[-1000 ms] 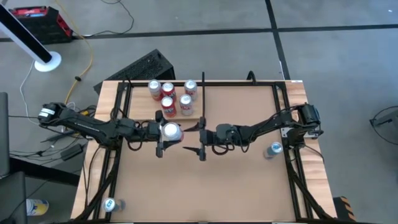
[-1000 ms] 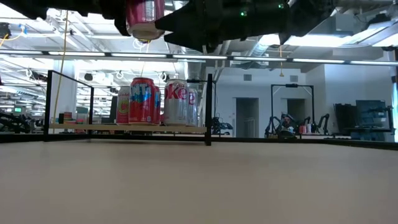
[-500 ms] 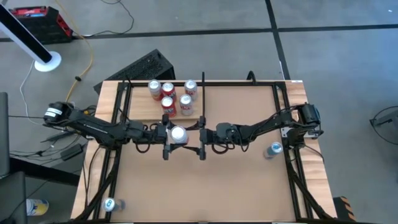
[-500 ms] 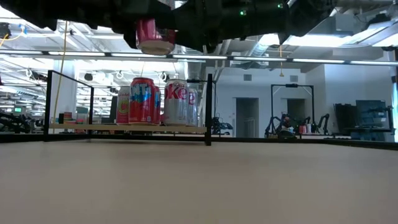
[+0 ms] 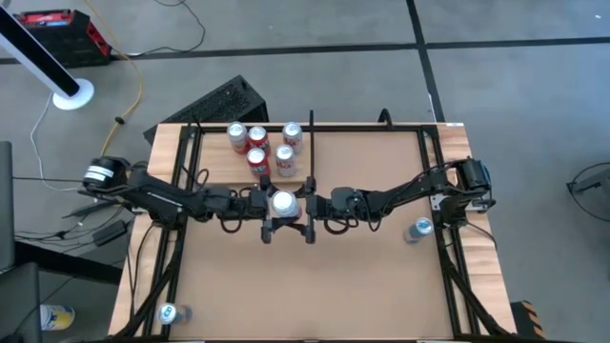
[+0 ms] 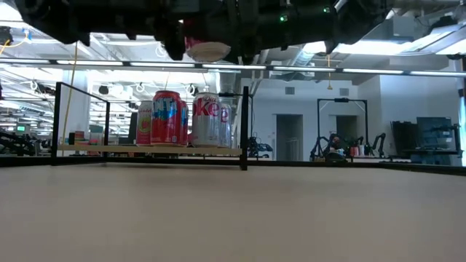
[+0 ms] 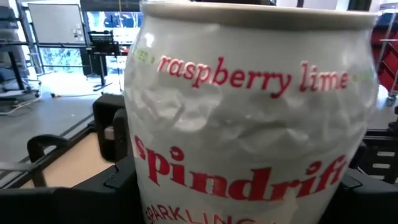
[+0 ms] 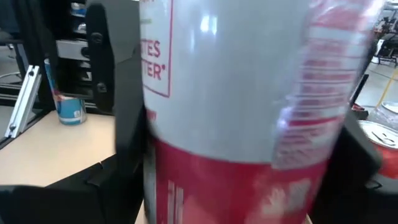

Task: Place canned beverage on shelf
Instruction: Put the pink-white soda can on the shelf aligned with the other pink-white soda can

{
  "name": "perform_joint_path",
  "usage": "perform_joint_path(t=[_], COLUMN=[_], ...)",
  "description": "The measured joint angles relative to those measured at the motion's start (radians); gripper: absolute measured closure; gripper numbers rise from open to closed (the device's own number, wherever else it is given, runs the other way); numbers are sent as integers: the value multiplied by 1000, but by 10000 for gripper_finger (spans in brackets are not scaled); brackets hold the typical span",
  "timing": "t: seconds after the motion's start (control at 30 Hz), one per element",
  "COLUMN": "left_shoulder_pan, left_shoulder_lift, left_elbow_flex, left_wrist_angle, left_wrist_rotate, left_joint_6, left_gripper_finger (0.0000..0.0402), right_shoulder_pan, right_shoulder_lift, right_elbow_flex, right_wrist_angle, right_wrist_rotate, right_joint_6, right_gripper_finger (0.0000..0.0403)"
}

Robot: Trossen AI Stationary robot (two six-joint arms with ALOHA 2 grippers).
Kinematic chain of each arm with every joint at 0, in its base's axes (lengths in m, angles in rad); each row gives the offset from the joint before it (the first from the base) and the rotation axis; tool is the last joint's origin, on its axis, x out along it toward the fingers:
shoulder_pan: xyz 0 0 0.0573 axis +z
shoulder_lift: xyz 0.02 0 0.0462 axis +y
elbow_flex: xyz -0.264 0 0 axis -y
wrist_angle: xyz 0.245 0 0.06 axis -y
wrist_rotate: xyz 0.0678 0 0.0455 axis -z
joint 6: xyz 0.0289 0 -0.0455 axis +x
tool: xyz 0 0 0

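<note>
From above, my left hand is closed around a raspberry-lime can, its round silver top facing up, held over the middle of the brown bench. My right hand sits just beside it, fingertip to fingertip with my left; it is open. Beyond my left hand lies the shelf, a flat pale-wood panel edged with thin black rods, carrying five upright cans in a loose cluster. A lone can stands on the near side of my right arm near the bench edge, and another can sits at the near corner on my left side.

From bench level, the held can hangs high off the bench, only its curved pale base and a strip of red showing under my dark fingers. Below and behind it the shelf stands raised on its black rod frame, with glossy red and silver cans lined on it.

My left wrist sees the can filling the frame: dimpled white metal with red lettering, gripped between my black fingers.

My right wrist sees the same can very close, smooth white above, red below, a dark finger against its side, and a blue can far off
</note>
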State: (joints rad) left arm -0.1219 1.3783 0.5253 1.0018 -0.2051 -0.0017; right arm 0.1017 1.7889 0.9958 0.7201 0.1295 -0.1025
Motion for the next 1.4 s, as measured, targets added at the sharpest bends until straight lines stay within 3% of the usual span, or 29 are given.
perform_joint_path(t=[0.2,0.43,0.57,0.83,1.17,1.27,1.4], left_shoulder_pan=[0,-1,-1,-2,-11,-17,-30], left_shoulder_lift=[16,14,13,-6,-305,-409,-507], left_elbow_flex=[50,55,55,55,51,51,51], left_wrist_angle=[-43,-91,-106,-144,-435,-532,-594], left_wrist_rotate=[57,49,48,65,52,124,225], left_joint_6=[9,25,22,18,25,27,22], left_gripper_finger=[131,131,129,37,28,28,27], right_shoulder_pan=[2,3,2,2,-18,-23,-40], right_shoulder_lift=[0,0,1,1,-2,-2,-2], right_elbow_flex=[1,1,1,3,1,1,1], right_wrist_angle=[-5,-13,-14,-58,-89,-108,-152], right_wrist_rotate=[-8,-11,-12,-15,-36,-78,-220], right_joint_6=[-23,-25,-26,-60,-40,-38,-29], right_gripper_finger=[30,81,82,82,82,82,82])
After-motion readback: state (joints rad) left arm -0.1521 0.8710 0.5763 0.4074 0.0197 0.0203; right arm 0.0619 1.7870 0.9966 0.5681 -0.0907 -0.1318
